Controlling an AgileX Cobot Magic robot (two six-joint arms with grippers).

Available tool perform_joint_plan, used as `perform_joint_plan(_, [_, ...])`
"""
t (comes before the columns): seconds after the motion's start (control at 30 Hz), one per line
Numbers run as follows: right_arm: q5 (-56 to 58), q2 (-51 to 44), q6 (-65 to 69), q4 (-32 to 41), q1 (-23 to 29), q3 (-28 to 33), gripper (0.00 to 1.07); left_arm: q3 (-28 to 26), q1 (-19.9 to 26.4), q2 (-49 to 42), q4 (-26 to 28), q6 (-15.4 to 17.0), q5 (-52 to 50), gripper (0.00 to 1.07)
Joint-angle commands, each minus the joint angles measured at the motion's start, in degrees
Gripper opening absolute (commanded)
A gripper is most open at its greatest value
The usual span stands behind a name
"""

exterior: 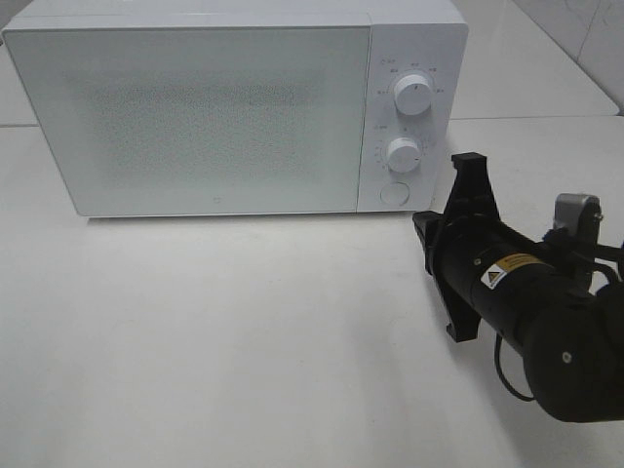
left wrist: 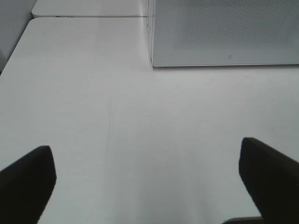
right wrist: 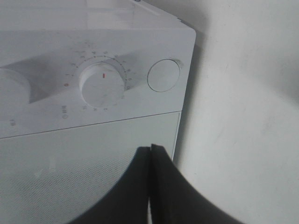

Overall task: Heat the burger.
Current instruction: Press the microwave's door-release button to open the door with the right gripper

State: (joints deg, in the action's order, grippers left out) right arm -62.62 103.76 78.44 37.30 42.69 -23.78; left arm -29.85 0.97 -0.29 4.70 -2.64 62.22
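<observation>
Microwave point(exterior: 195, 107) shut, burger unseen — inside or not, I cannot tell. Right gripper point(right wrist: 150, 154) together, empty; left gripper point(left wrist: 147, 158) apart.

A white microwave point(exterior: 195, 107) sits on the white table point(exterior: 244, 341).

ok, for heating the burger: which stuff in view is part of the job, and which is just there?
Job:
- microwave, door shut
- upper knob, lower knob, round button
- right claw, shut, facing the controls
- burger: not in view

Just there:
- table
- left claw, open, over the table
</observation>
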Motion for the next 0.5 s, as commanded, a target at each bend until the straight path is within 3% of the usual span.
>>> perform_joint_plan(0.03, [0.63,1.83,1.32,-0.29,0.00,-1.89,0.00,0.17,0.17,-0.34,0.11,0.00,-0.74,1.00])
perform_joint_plan(0.5, [1.03,10.49,1.83,-3.38,-5.56,-11.52,0.00,0.17,0.17,-0.34,0.11,0.00,-0.74,1.00])
